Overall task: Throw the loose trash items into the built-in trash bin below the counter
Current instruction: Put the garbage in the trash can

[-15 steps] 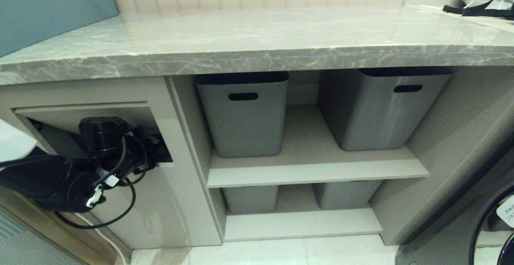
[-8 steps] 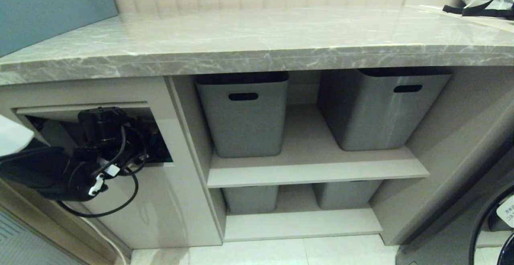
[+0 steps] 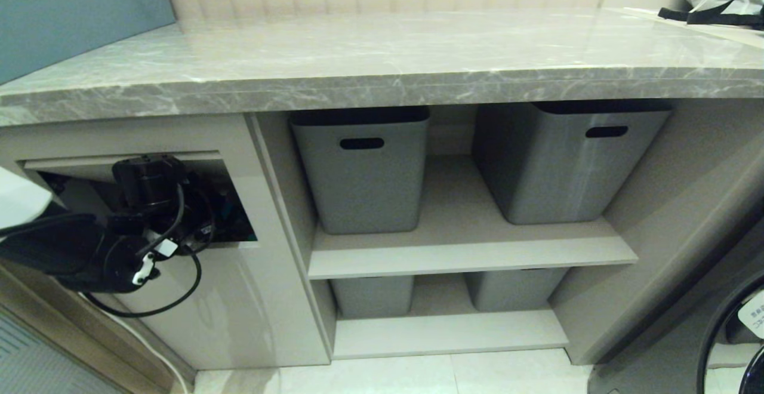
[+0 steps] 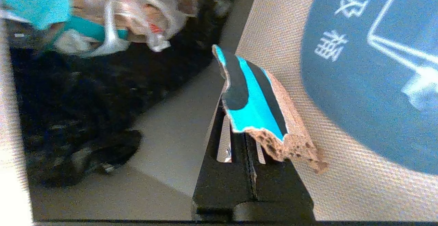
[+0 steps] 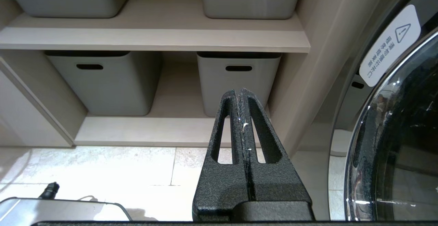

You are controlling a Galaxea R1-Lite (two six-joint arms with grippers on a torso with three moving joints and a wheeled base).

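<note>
In the head view, the long grey marble-patterned counter (image 3: pixel 382 54) is spanning the frame above a beige cabinet. At the cabinet's left, the built-in trash bin's rectangular flap (image 3: pixel 89 173) is standing pushed inward, and the black left gripper (image 3: pixel 224 218) is reaching into the dark opening. Four grey plastic tubs with slot handles (image 3: pixel 361 170) are sitting on the shelves to the right.

In the left wrist view, the left gripper (image 4: pixel 251 140) is pinching a torn brown paper scrap with turquoise-blue stripes (image 4: pixel 256 106) between fingers pressed together, beside the flap's round dark-blue trash-can icon (image 4: pixel 373 68). Crumpled rubbish (image 4: pixel 113 17) is lying inside the bin.

In the right wrist view, the right gripper (image 5: pixel 242 94) is hanging with its fingers together and empty, above the pale tiled floor (image 5: pixel 102 171).
</note>
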